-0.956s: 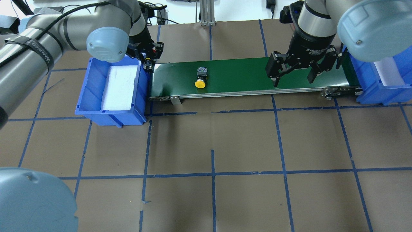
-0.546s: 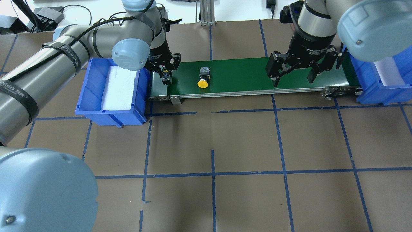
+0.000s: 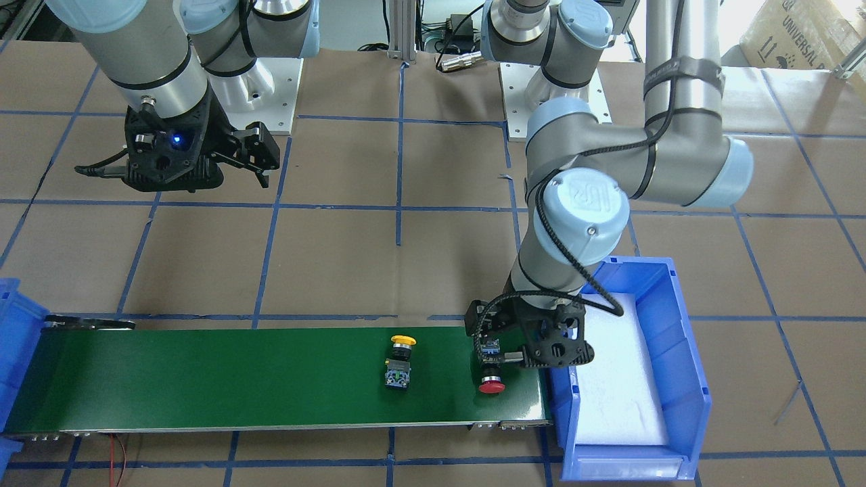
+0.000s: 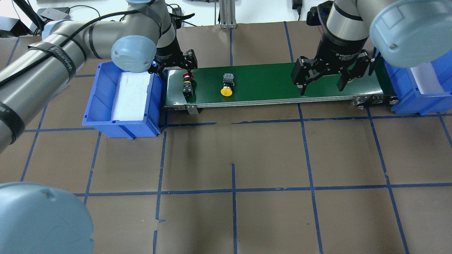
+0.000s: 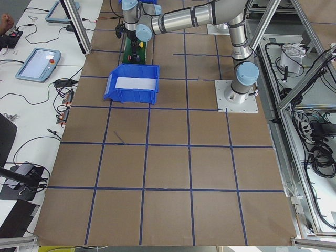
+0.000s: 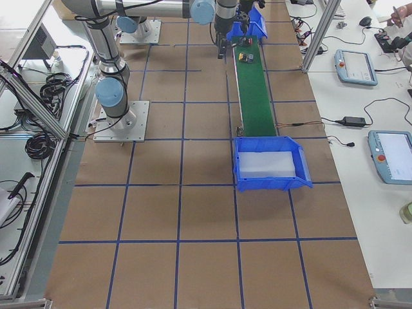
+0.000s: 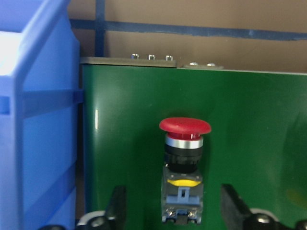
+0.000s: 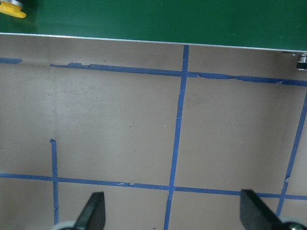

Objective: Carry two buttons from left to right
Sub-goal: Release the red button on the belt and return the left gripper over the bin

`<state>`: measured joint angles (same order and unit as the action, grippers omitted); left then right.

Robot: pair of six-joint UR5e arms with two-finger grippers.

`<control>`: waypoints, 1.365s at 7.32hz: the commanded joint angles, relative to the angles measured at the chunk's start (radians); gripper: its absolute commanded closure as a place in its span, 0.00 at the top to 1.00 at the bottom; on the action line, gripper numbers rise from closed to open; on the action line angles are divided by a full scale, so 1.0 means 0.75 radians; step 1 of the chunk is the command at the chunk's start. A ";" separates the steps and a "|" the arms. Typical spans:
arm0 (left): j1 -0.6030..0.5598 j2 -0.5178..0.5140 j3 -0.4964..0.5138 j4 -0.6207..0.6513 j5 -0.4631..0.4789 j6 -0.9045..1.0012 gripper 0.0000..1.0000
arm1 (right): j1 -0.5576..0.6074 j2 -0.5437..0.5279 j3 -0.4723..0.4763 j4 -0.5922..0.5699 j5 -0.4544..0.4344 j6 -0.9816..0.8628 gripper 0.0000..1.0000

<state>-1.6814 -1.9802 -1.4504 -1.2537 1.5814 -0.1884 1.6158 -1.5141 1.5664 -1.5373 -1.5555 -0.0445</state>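
The red-capped button (image 4: pixel 186 84) lies on its side at the left end of the green belt (image 4: pixel 268 83), cap pointing away from the robot. My left gripper (image 4: pixel 175 67) hangs just over it, open. In the left wrist view its fingers (image 7: pixel 117 206) flank the button's base (image 7: pixel 182 201) without touching it. The yellow-capped button (image 4: pixel 226 86) lies further right on the belt, cap towards the robot. Above the table on the robot's side of the belt, my right gripper (image 4: pixel 321 86) is open and holds nothing. The yellow cap (image 8: pixel 12 9) shows at the corner of the right wrist view.
A blue bin (image 4: pixel 91 102) lined with white foam stands against the belt's left end. A second blue bin (image 4: pixel 416 98) stands at the right end. The table is brown paper (image 4: pixel 233 158) marked with blue tape lines.
My left gripper carried the red button from the bin's edge onto the belt, laid it down and opened. The yellow button has shifted a little right along the belt. The right arm stayed put.
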 commanded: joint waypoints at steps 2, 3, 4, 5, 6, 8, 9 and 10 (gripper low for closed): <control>0.029 0.428 -0.131 -0.322 0.002 0.058 1.00 | 0.003 0.000 0.000 -0.004 0.000 0.002 1.00; 0.031 0.502 -0.207 -0.318 -0.002 0.093 1.00 | 0.003 0.002 0.000 -0.006 0.000 0.002 1.00; 0.035 0.515 -0.226 -0.316 0.010 0.096 1.00 | -0.001 0.002 0.000 -0.006 -0.002 -0.002 1.00; 0.065 0.479 -0.210 -0.316 0.006 0.098 1.00 | -0.001 0.004 0.000 -0.016 0.000 -0.002 1.00; 0.106 0.458 -0.197 -0.361 -0.002 0.094 1.00 | -0.001 0.002 0.000 -0.008 0.000 0.002 1.00; 0.113 0.480 -0.197 -0.453 0.000 0.096 1.00 | -0.001 0.002 0.000 -0.002 0.000 0.000 1.00; 0.113 0.480 -0.193 -0.451 0.000 0.102 1.00 | -0.001 0.000 0.000 -0.002 0.000 0.000 1.00; 0.113 0.480 -0.193 -0.451 -0.002 0.106 1.00 | 0.001 0.000 0.000 -0.004 0.000 0.000 1.00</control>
<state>-1.5976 -1.6207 -1.5963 -1.5890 1.5809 -0.1132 1.6155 -1.5134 1.5662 -1.5395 -1.5555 -0.0445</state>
